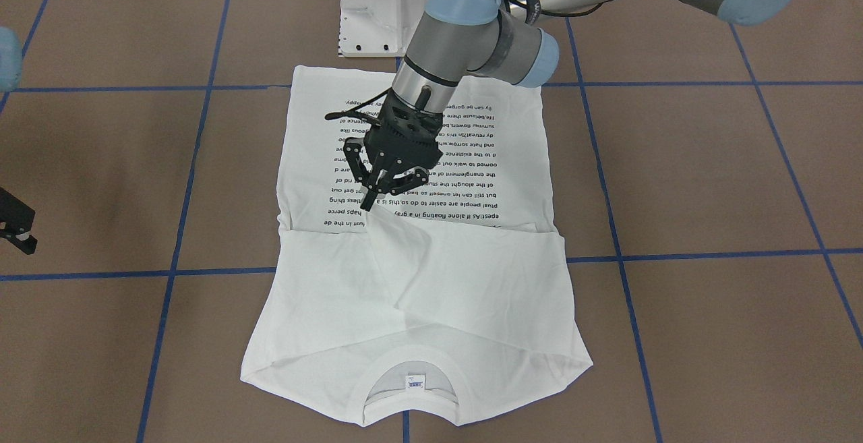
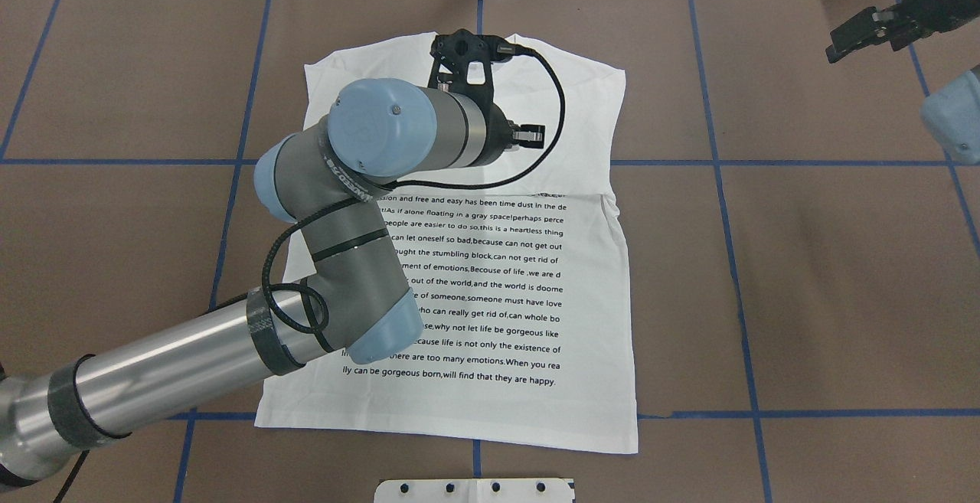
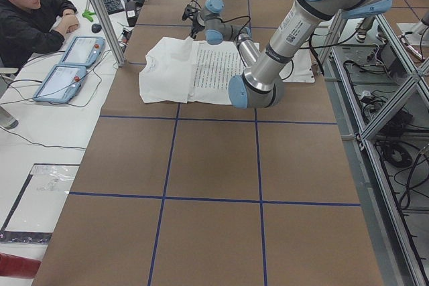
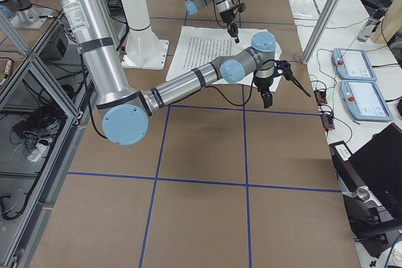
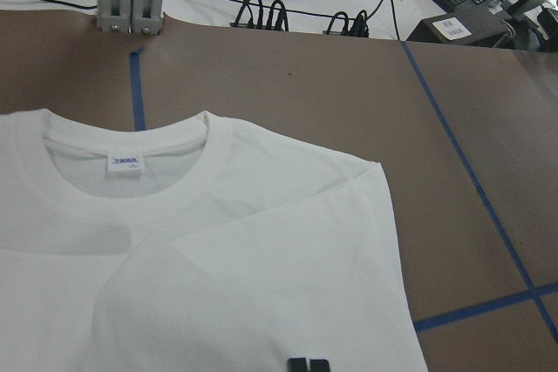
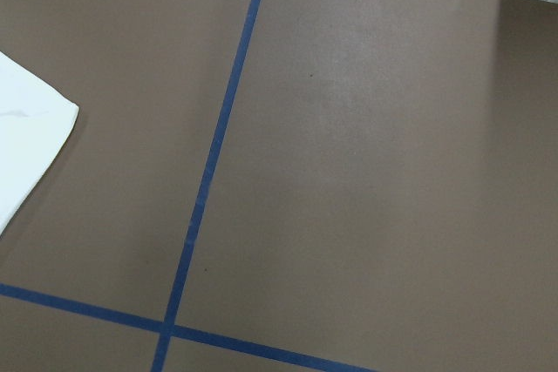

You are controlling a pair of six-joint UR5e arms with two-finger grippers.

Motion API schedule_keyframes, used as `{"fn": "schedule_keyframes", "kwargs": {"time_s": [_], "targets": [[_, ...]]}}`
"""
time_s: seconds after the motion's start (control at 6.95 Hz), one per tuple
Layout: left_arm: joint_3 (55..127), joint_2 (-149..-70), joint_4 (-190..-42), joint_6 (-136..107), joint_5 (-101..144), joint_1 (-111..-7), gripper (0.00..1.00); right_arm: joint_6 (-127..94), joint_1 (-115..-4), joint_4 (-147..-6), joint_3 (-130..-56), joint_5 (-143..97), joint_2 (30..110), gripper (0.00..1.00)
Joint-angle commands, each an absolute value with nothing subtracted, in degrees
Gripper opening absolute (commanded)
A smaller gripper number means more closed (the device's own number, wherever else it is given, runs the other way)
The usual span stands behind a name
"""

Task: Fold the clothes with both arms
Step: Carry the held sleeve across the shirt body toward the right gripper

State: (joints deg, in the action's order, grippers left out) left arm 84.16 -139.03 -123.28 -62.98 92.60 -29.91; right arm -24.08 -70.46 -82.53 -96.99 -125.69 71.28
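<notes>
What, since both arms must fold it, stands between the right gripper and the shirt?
Nothing visible does. Only bare brown table with blue tape lines lies between the right gripper and the shirt. The left gripper pinches cloth mid-shirt, away from that path.

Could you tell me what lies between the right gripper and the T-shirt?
Only bare brown table cover, crossed by a blue tape line, separates the right gripper from the T-shirt, per the overhead view.
</notes>
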Motion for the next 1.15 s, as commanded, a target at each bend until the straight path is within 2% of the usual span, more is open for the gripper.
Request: {"fn": "schedule_keyframes", "kwargs": {"time_s": [0.0,0.29,0.43,0.72,1.01], "targets": [[83.76,-139.75,-123.40,-62.49,92.11,-26.29,0.00,-24.08,-70.49,-82.53,-96.86,-125.68,71.28,1.00],[83.24,-139.75,-123.66,-62.49,92.20,-24.70,0.00,-24.08,-70.49,-82.53,-96.77,-125.68,71.28,1.00],[83.15,-139.31,-126.27,-63.10,92.28,-24.35,0.99,-24.00,-70.40,-82.53,-96.59,-125.60,71.28,1.00],[83.84,-138.61,-127.10,-62.23,92.72,-23.90,1.00,-24.34,-70.40,-82.53,-96.68,-125.60,70.93,1.00],[90.05,-136.95,-114.77,-52.61,95.34,-28.44,1.00,-31.86,-67.96,-82.44,-97.21,-123.94,68.05,1.00]]}}
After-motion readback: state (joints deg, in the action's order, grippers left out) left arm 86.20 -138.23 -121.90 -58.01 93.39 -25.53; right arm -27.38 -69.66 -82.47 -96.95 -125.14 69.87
